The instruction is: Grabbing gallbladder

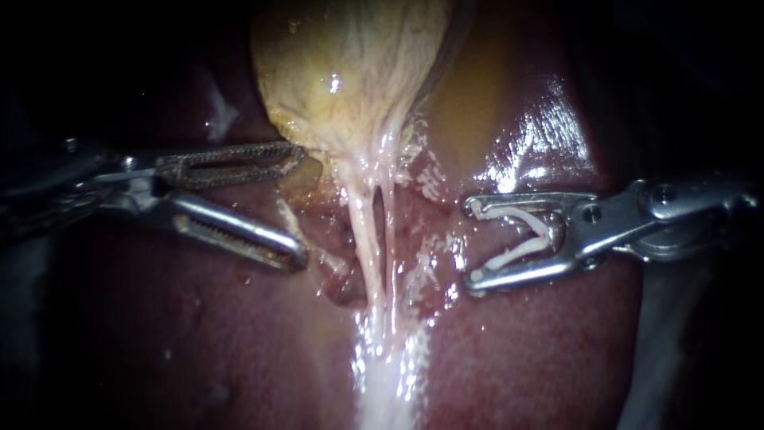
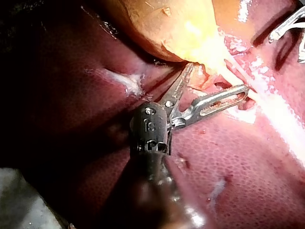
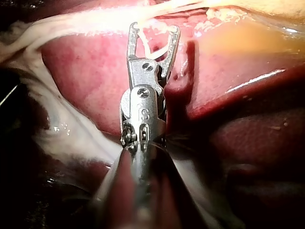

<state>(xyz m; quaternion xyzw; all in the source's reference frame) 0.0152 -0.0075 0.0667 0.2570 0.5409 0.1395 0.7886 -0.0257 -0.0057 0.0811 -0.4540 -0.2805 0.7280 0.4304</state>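
The yellowish gallbladder (image 1: 350, 72) hangs at the top centre, and two pale tubes (image 1: 364, 231) run down from its neck over the dark red liver (image 1: 199, 334). My left instrument (image 1: 298, 207) comes in from the left with its jaws open. Its upper jaw lies at the gallbladder's lower left edge and its lower jaw stands left of the tubes. In the left wrist view the same jaws (image 2: 218, 78) gape just under the gallbladder (image 2: 167, 24). My right instrument (image 1: 471, 243) stands right of the tubes, jaws wide apart and holding a white V-shaped clip (image 1: 517, 235). The right wrist view shows these jaws (image 3: 155, 27) and the clip (image 3: 155, 47).
Wet, glistening liver (image 1: 541, 127) lies right of the gallbladder, with a yellow-stained patch (image 1: 469, 103) beside it. A white strand of tissue (image 1: 386, 374) continues down from the tubes. The picture's edges are dark. My right instrument (image 2: 286, 26) shows beyond the tubes in the left wrist view.
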